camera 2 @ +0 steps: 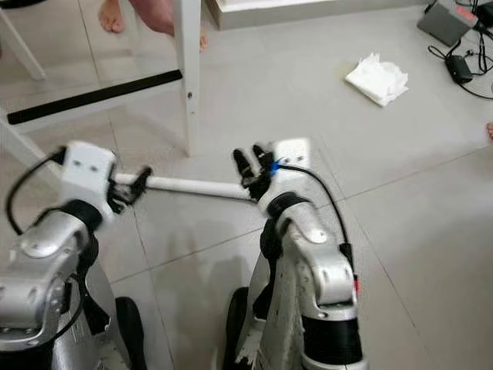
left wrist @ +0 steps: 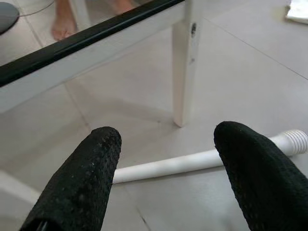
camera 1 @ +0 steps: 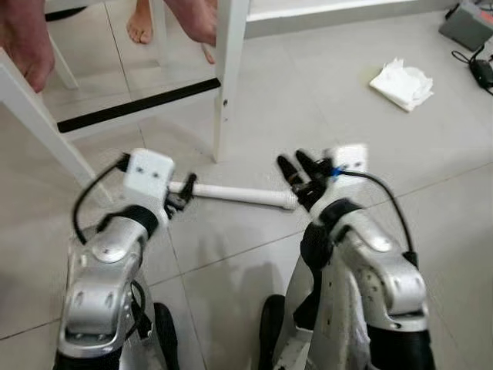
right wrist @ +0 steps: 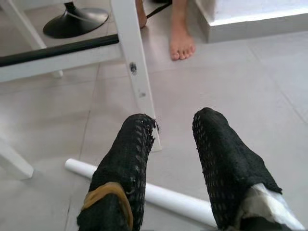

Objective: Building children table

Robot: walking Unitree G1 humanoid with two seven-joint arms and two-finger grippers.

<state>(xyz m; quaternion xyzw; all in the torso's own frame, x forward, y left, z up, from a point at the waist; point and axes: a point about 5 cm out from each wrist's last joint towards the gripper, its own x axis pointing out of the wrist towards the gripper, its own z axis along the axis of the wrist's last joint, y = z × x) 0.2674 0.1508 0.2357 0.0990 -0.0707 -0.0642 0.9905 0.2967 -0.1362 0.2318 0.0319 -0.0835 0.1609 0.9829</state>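
Hovering over loose white leg (camera 1: 239,194) on floor: left gripper (camera 1: 181,197) at its 9 o'clock end, right gripper (camera 1: 302,176) at 3 o'clock end, both spread, empty. White stool (camera 1: 229,81) at 12 o'clock. Person's foot (camera 1: 140,25) beyond. No readable markings.

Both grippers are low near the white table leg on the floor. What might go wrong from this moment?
1. The round table leg lies loose on smooth tiles; a nudge from the open left gripper or the open right gripper would likely roll it away.
2. A person's bare foot stands close beyond the white stool, so a forward reach might come near it.
3. A gripper at each end may pull the leg unevenly and drop it.
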